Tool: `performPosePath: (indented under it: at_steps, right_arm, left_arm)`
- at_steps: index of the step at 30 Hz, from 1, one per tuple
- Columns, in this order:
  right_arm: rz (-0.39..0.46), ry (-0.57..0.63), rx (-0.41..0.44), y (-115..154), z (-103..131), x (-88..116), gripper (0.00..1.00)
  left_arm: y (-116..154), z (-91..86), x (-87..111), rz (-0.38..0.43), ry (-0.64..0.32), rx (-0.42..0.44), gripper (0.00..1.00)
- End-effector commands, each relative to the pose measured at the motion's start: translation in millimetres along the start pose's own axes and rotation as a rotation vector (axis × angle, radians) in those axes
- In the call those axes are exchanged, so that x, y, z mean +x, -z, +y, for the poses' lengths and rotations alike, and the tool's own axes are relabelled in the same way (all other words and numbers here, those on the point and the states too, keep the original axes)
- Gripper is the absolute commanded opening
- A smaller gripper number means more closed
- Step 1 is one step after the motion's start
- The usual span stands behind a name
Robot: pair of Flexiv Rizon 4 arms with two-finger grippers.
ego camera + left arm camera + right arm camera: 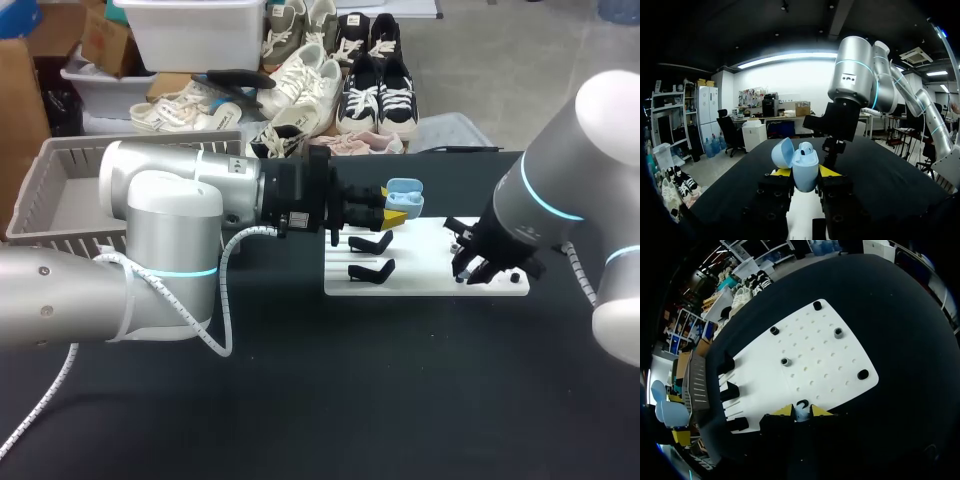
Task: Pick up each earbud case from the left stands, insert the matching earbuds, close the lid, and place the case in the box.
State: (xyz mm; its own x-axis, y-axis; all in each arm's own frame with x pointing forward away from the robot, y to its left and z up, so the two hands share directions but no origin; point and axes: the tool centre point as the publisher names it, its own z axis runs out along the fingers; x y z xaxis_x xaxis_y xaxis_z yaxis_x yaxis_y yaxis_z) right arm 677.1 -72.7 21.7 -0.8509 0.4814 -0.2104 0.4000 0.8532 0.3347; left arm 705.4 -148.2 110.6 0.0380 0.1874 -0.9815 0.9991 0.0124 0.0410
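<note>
grips the open blue earbud case (806,169) in the left gripper (805,172), above the white board's (425,282) far left corner. pinches a small pale earbud (801,409) in the right gripper (801,413) near the board's right edge. may drop or jam it if misaligned with the case.

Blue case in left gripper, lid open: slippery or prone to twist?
Probably rigid: the case shows no dent in the left gripper. Its rounded, glossy shell may slip or rotate. The open lid looks hinged, so may flap if bumped.
</note>
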Motion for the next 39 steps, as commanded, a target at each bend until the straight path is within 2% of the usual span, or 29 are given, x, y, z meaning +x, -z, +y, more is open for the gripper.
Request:
performPosePath:
  at_steps: [1, 5, 12, 15, 17, 27, 39]
  right_arm:
    - [0.002, -0.001, 0.007, -1, 2, 0, 0.0]
    - [-0.005, 0.0, 0.009, 8, 5, 0, 0.0]
    - [-0.036, 0.006, 0.009, 38, 10, 1, 0.0]
    - [0.011, 0.025, 0.013, 46, 11, 1, 0.0]
    - [0.013, 0.063, -0.008, 53, 12, 2, 0.0]
    - [0.069, 0.234, 0.018, 84, 19, 1, 0.0]
    - [0.166, 0.495, 0.046, 116, 47, 1, 0.0]
  left_arm:
    - [0, -0.3, 0.5, -0.002, -0.001, -0.002, 0.0]
    - [0, -0.3, 0.5, -0.002, -0.001, -0.002, 0.0]
    - [0, -0.3, 0.5, -0.002, -0.001, -0.002, 0.0]
    - [0, -0.3, 0.5, -0.002, -0.001, -0.002, 0.0]
    - [0, -0.3, 0.5, -0.002, -0.001, -0.002, 0.0]
    - [0, -0.3, 0.5, -0.002, -0.001, -0.002, 0.0]
    - [0, -0.3, 0.5, -0.002, -0.001, -0.002, 0.0]
